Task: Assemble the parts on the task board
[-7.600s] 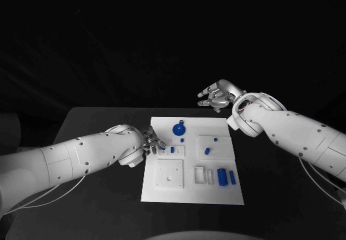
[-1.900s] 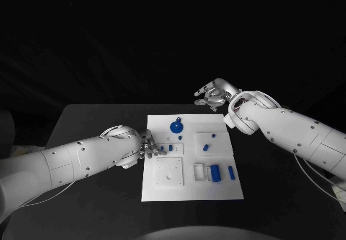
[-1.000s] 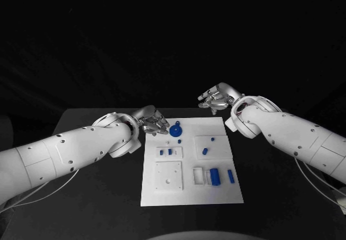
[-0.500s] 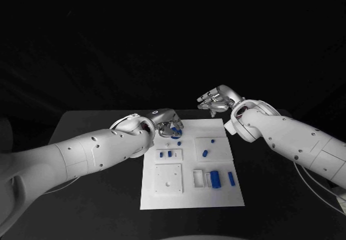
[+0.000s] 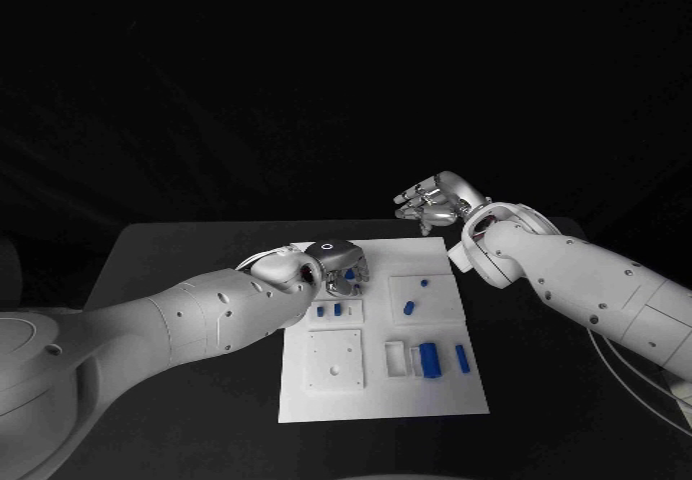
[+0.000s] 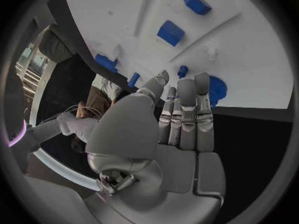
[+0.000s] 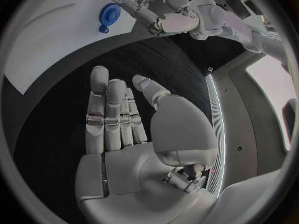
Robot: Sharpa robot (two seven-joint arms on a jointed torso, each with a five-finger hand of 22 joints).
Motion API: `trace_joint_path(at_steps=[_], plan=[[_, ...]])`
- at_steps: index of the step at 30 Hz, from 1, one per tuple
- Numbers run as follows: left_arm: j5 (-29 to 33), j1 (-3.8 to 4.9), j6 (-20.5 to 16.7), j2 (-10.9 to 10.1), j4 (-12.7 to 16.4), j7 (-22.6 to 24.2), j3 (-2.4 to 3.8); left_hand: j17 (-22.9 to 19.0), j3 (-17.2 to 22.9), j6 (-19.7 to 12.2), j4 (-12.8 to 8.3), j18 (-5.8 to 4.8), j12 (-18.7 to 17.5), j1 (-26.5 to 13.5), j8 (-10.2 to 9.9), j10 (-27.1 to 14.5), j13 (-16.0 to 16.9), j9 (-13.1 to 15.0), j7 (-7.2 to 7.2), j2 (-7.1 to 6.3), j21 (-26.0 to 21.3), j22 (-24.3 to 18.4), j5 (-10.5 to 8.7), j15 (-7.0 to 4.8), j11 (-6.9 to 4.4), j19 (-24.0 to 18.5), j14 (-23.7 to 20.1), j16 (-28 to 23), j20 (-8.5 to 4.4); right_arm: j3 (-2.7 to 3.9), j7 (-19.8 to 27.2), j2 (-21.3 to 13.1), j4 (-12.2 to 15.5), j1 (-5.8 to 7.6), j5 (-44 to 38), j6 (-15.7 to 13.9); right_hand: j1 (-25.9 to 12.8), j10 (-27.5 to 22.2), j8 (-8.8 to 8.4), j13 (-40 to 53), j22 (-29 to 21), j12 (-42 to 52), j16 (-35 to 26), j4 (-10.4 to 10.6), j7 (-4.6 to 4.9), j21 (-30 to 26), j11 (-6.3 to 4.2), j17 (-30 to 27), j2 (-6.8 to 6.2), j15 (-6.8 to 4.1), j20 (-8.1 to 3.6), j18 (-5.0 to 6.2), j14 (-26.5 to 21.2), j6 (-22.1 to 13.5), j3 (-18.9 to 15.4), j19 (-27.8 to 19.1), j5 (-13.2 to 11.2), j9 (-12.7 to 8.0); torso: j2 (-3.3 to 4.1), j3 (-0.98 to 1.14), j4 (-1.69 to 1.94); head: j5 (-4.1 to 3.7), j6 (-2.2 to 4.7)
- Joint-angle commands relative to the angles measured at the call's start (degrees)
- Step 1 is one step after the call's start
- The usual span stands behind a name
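Parts (image 5: 428,354) lay mostly loose on the task board (image 5: 447,395) mid-counter, assembly barely begun, left hand (image 5: 340,268) empty-fingered over the blue disc (image 6: 216,90), right hand (image 5: 437,203) idle, half-curled.

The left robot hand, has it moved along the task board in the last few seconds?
Yes. The left robot hand has travelled from the task board's left edge near the middle up to its far end, by the round blue part.

Far end of task board (image 5: 433,395): the left hand (image 5: 340,268) is over it, in the way.
Near end: open from above.
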Motion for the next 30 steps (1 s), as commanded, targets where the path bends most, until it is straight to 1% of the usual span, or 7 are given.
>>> trace_joint_path(at_steps=[1,6,8,11,25,30], plan=[[-3.19,-0.21,1.05,0.57,-0.60,0.81,-0.02,-0.10,-0.35,-0.37,-0.16,0.82,-0.24,0.02,-0.09,-0.39,-0.05,-0.06,0.04,-0.39,0.22,1.08,0.27,0.00,0.03,0.47,0.55,0.81,-0.02,0.02,0.87,0.05,0.21,0.06,0.17,-0.39,-0.52,-0.35,-0.14,-0.08,-0.13,-0.37,0.24,0.08,0.39,0.03,0.12,-0.12,0.08,0.41,0.56,1.45,-0.11,-0.10,0.24,1.96,0.41,0.00,0.26,0.12,-0.32,0.15,0.11],[-3.89,-0.62,1.06,1.14,-1.65,0.57,-0.08,-0.10,-0.39,-0.64,-0.23,0.94,-0.24,0.11,-0.08,-0.81,-0.05,-0.08,0.20,-0.39,0.40,1.13,0.43,0.06,0.11,0.65,0.84,1.39,0.04,0.02,0.88,0.08,0.37,0.14,0.16,-0.52,-0.52,-0.35,-0.14,-0.08,-0.13,-0.37,0.24,0.08,0.39,0.03,0.12,-0.12,0.08,0.41,0.56,1.45,-0.11,-0.10,0.24,1.96,0.41,0.00,0.22,0.06,-0.26,-0.04,0.07],[-4.03,-0.75,1.04,1.30,-2.00,0.45,-0.10,-0.10,-0.40,-0.79,-0.20,0.98,-0.25,0.07,-0.10,-0.91,-0.05,-0.10,0.29,-0.36,0.47,1.14,0.46,0.08,0.13,0.67,0.87,1.57,0.07,0.02,0.89,0.08,0.43,0.17,0.16,-0.54,-0.52,-0.35,-0.14,-0.08,-0.13,-0.37,0.24,0.08,0.39,0.03,0.12,-0.12,0.08,0.41,0.56,1.45,-0.11,-0.10,0.24,1.96,0.41,0.00,0.25,0.06,-0.31,-0.06,0.06],[-4.16,-0.88,0.99,1.48,-2.38,0.23,-0.11,-0.15,-0.30,-0.82,-0.21,1.04,-0.27,0.14,-0.09,-1.08,-0.06,-0.10,0.31,-0.28,0.54,1.14,0.65,0.12,0.18,0.63,0.79,1.70,0.12,0.02,0.88,0.07,0.48,0.20,0.16,-0.57,-0.52,-0.35,-0.14,-0.08,-0.13,-0.37,0.24,0.08,0.39,0.03,0.12,-0.12,0.08,0.41,0.56,1.45,-0.11,-0.10,0.24,1.96,0.41,0.00,0.22,0.07,-0.23,-0.22,-0.02],[-4.25,-0.97,1.60,1.61,-3.12,-1.13,-0.11,-0.49,1.08,-0.57,-0.19,1.43,-0.25,0.19,-0.09,-1.48,-0.06,-0.11,0.36,0.25,1.18,1.19,1.08,0.44,0.41,0.31,0.69,2.19,0.38,0.02,0.81,0.13,0.39,0.23,0.16,-0.43,-0.55,-0.44,-0.11,-0.09,-0.34,-0.37,0.39,0.30,0.33,0.11,0.13,-0.45,-0.01,0.43,0.61,1.58,-0.13,0.08,0.30,1.97,0.52,0.11,0.20,0.06,-0.10,-0.39,-0.30],[-4.27,-0.97,1.85,1.49,-3.26,-1.80,-0.10,-0.67,1.55,-0.64,-0.24,1.67,-0.26,0.24,-0.09,-1.65,-0.07,-0.11,0.44,0.19,1.44,1.18,1.43,0.61,0.57,0.16,0.62,2.27,0.56,0.02,0.80,0.14,0.38,0.23,0.16,-0.38,-0.55,-0.44,-0.11,-0.09,-0.34,-0.37,0.39,0.30,0.33,0.11,0.13,-0.45,-0.01,0.43,0.61,1.58,-0.13,0.08,0.30,1.97,0.52,0.11,0.19,0.06,-0.16,-0.40,-0.39]])
